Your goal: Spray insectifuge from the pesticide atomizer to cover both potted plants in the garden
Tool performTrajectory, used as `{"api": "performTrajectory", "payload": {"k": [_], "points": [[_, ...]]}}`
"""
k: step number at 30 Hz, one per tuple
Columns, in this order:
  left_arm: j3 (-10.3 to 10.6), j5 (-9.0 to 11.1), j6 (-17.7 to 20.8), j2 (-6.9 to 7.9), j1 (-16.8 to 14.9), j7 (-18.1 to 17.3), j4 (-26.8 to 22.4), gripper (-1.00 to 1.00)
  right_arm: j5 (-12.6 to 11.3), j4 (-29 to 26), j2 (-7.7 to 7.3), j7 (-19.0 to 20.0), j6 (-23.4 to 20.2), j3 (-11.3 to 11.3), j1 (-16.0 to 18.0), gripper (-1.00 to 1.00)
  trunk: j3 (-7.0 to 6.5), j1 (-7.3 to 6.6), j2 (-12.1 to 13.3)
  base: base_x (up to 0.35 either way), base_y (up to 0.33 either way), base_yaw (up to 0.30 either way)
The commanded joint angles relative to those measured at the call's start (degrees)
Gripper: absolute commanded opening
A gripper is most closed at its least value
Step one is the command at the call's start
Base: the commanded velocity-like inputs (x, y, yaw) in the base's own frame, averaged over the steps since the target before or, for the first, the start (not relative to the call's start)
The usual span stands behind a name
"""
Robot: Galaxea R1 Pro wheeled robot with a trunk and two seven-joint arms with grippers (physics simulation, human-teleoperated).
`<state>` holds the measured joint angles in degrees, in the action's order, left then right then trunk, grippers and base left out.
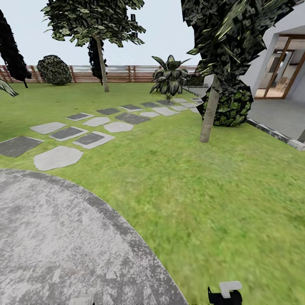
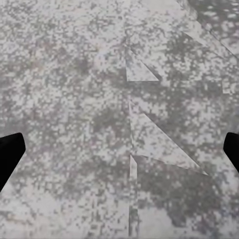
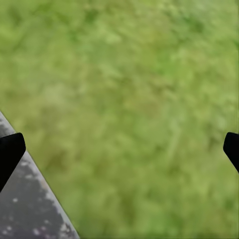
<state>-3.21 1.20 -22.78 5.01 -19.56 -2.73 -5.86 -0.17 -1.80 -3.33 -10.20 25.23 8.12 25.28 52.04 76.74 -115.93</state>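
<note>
Garden (image 1: 178,169): mottled grey round patio (image 1: 51,237) edged by lawn; irregular flat slabs (image 1: 57,157) beyond. Left gripper (image 2: 119,149) and right gripper (image 3: 119,149) are held wide apart, empty.

The left tool (image 2: 119,152) hangs over the round patio (image 2: 74,99), a mottled grey, gravelly surface with pale triangular patches. Its two dark fingertips (image 2: 9,154) sit wide apart, at nine and three o'clock, with nothing held between them.
</note>
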Motion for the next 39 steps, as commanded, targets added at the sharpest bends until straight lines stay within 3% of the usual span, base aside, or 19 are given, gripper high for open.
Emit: {"api": "performTrajectory", "payload": {"k": [1,21,31,39], "points": [[-0.29,0.12,-0.16,0.00,-0.04,-0.31,0.06,1.00,-0.01,0.06,0.01,-0.40,0.06,0.48,0.03,1.00,0.32,0.22,-0.44,0.000,0.000,0.000],[-0.31,0.12,-0.14,0.08,-0.04,-0.30,0.00,1.00,0.00,0.13,0.00,-0.38,0.06,0.49,0.03,1.00,5.02,4.61,-8.46,0.000,0.000,0.000],[-0.26,0.03,-0.24,0.18,0.05,-0.36,-0.03,1.00,0.00,0.13,0.04,-0.36,0.06,0.57,0.03,1.00,5.89,4.61,-8.46,0.013,0.008,0.000],[-0.22,0.06,-0.24,0.21,0.05,-0.35,-0.03,1.00,0.21,0.13,-0.01,-0.35,0.06,0.58,-0.06,1.00,6.00,4.61,-8.46,0.222,0.182,0.000]]}}
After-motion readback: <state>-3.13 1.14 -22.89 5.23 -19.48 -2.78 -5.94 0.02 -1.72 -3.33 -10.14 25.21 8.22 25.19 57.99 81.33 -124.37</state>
